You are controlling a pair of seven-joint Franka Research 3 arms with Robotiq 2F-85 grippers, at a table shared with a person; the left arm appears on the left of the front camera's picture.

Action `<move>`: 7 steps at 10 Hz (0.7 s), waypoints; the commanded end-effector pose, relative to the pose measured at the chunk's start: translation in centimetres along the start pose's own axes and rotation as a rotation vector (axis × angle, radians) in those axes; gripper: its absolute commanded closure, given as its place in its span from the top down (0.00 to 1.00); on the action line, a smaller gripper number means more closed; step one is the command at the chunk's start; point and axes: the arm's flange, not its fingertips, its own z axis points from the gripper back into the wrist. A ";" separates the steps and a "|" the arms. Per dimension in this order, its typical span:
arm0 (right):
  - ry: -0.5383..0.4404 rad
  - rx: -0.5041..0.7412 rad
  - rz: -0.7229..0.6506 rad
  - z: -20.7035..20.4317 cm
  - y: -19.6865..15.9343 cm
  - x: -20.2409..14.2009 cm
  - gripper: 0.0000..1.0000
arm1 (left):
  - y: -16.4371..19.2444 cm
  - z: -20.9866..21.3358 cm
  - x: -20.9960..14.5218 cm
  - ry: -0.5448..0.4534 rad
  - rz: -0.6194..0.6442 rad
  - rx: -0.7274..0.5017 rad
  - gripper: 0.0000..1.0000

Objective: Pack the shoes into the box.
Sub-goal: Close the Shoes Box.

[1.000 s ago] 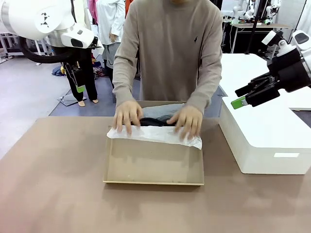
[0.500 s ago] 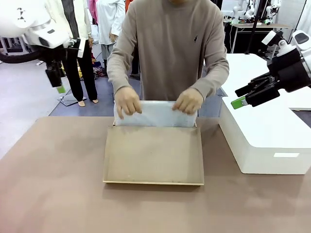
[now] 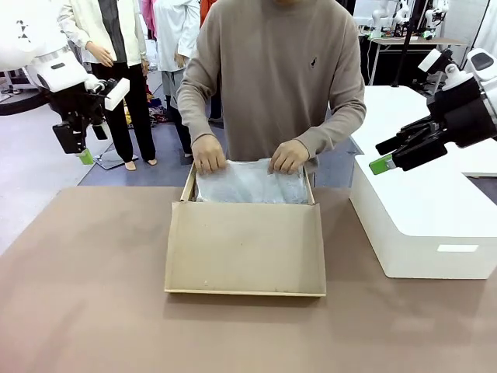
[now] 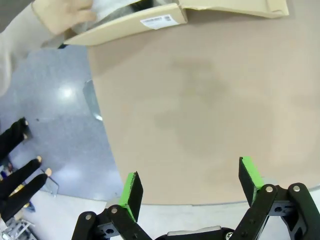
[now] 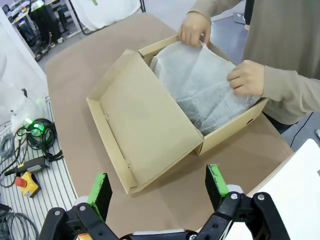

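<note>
Now, box: tissue pressed flat by person's hands.
Left gripper, right gripper: jaws apart, empty.
Risk: tissue trapped if lid is closed early.

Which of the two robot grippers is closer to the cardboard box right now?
Right, it seems. The right gripper hangs open beside the box, above the white block. The left gripper hangs open farther off, beyond the far left corner of the table.

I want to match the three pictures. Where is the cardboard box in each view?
Front view: box at centre, lid open toward the camera.
Left wrist view: box at the top edge.
Right wrist view: box at centre, turned cornerwise.
Shared landmark: white paper inside it, held by the person.
</note>
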 end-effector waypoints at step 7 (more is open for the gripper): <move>-0.037 0.014 0.021 -0.3 -0.2 0.0 1.00 | 0.0 1.3 0.3 -0.089 0.023 -0.076 0.07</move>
